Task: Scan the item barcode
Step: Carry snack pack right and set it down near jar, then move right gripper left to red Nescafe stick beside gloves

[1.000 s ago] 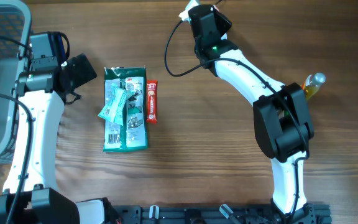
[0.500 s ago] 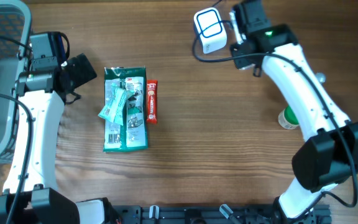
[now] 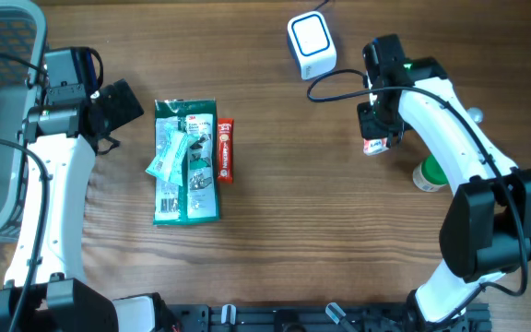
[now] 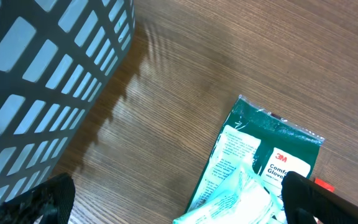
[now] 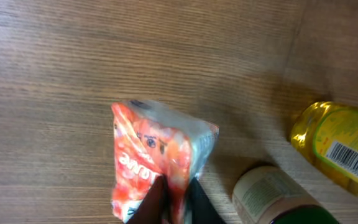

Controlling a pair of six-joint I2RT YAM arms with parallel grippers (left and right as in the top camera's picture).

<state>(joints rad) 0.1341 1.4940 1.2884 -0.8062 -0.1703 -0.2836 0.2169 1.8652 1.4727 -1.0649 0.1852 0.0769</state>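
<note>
Because the pouch point(image 5: 157, 155) is a small, crinkly film pack, red-orange on its printed face and clear at one end, it is judged light, soft and somewhat slippery, and liable to fold or slide if pinched by a corner. It is best taken across a sealed edge or the flat middle, with the face that bears the code left uncovered. It is gripped at its lower edge by the right fingers point(image 5: 151, 208), which are drawn narrow upon it. From overhead, it is found at about five o'clock from the white scanner point(image 3: 312, 44), well apart from it. A green-capped jar point(image 3: 427, 175) is seen near it at four o'clock and a yellow bottle point(image 3: 471, 118) at two o'clock. The left fingers point(image 4: 48, 202) are spread wide with nothing between them. They are held over the bench point(image 4: 229, 50) at ten o'clock from the green glove pack point(image 3: 187, 161), beside a grey basket point(image 4: 42, 74).

No barcode can be made out on the pouch in any view: only a blurred logo face is shown, and the far side is hidden. The pouch is held clear of the bench. From overhead most of the pouch is covered by the wrist, and the yellow bottle is partly hidden behind the arm. Which face of the scanner does the reading cannot be told either.
</note>
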